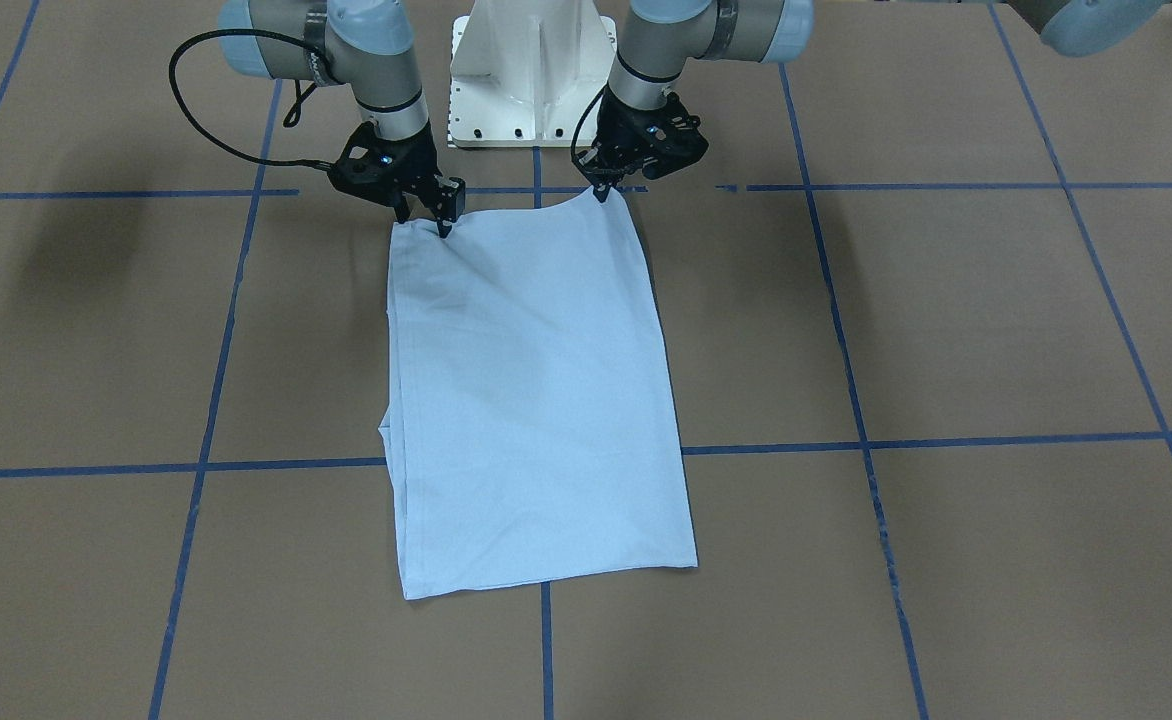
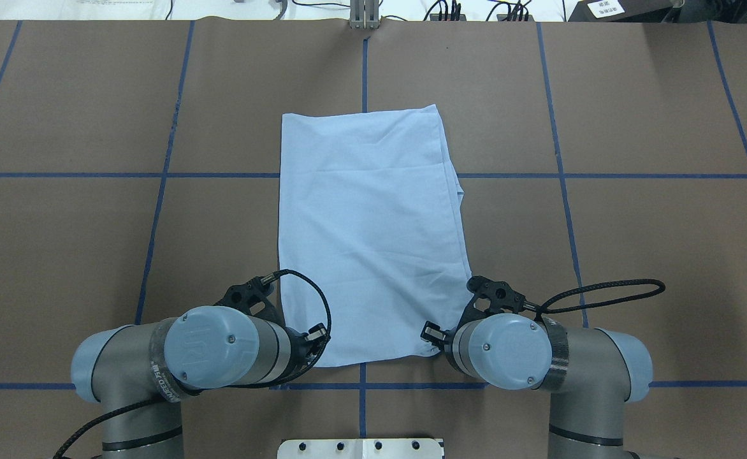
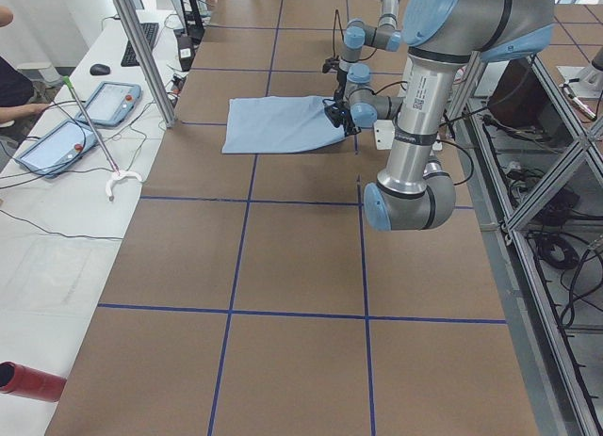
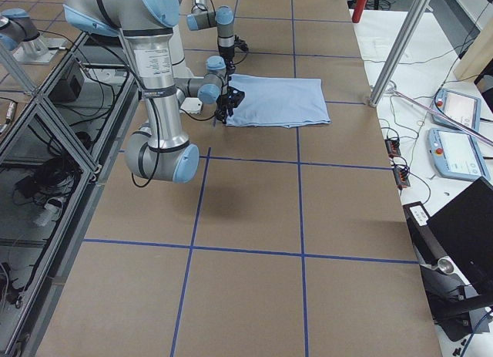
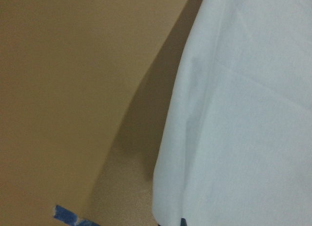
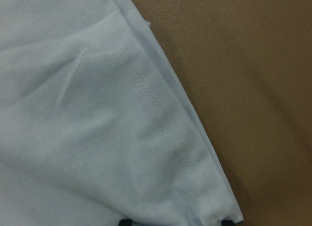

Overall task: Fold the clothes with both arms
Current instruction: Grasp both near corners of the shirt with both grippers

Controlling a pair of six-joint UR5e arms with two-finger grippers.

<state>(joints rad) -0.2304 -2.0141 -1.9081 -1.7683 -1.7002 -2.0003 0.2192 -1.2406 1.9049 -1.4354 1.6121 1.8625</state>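
Where the folded T-shirt (image 1: 536,400) ends nearest the white pedestal base (image 1: 534,70), my left gripper (image 1: 603,192) pinches one corner and my right gripper (image 1: 438,222) is at the other, its open jaws closing on the soft, stitched hem. The pale-blue rectangle stretches away from the base, mostly smooth, across the matte brown table (image 1: 946,320).

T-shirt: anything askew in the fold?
Yes. A lower layer of the T-shirt pokes out past its long edge on the robot's right, about midway along, so the folded layers don't line up there.
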